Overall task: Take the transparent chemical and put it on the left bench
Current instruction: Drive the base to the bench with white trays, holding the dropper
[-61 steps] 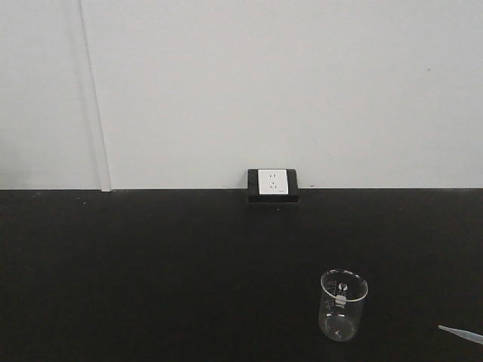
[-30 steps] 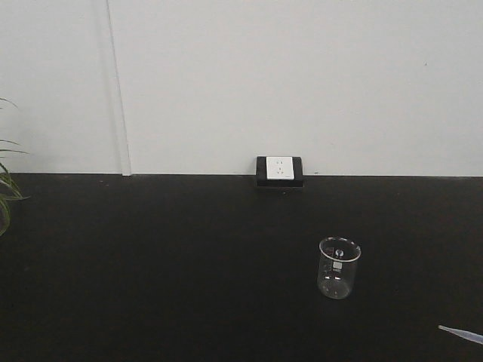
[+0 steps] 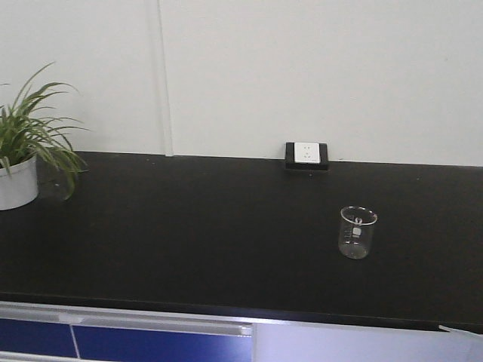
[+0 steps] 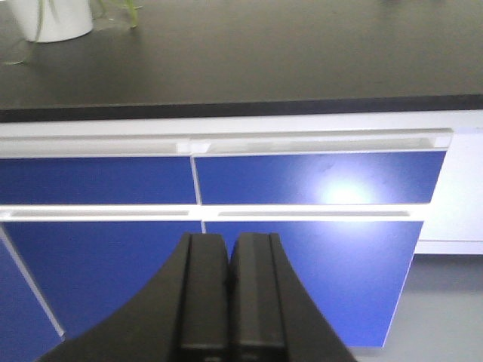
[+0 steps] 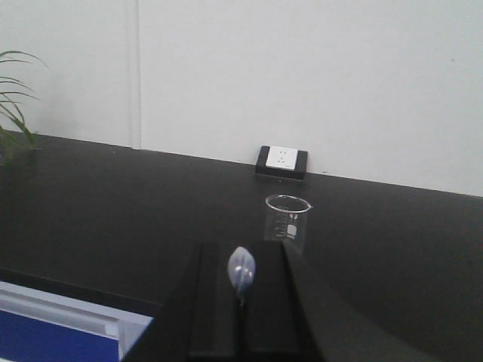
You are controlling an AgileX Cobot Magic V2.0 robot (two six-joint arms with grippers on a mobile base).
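A clear glass beaker [image 3: 358,231] stands upright on the black bench [image 3: 189,226], right of centre; it also shows in the right wrist view [image 5: 287,221], just beyond my right gripper. My right gripper [image 5: 241,280] is shut on a translucent plastic dropper [image 5: 241,268], whose bulb sticks up between the fingers. The dropper's tip shows at the front view's lower right corner [image 3: 455,329]. My left gripper [image 4: 229,260] is shut and empty, in front of the bench, higher than the bench edge.
A potted green plant [image 3: 26,151] stands at the bench's left end; its white pot shows in the left wrist view [image 4: 53,19]. A wall socket [image 3: 306,154] sits at the back of the bench against the white wall. White drawer rails run under the bench edge [image 4: 302,139].
The front view has drawn back and swung left. The beaker now looks smaller and farther off, the plant and the bench's front edge with drawers have come into view.
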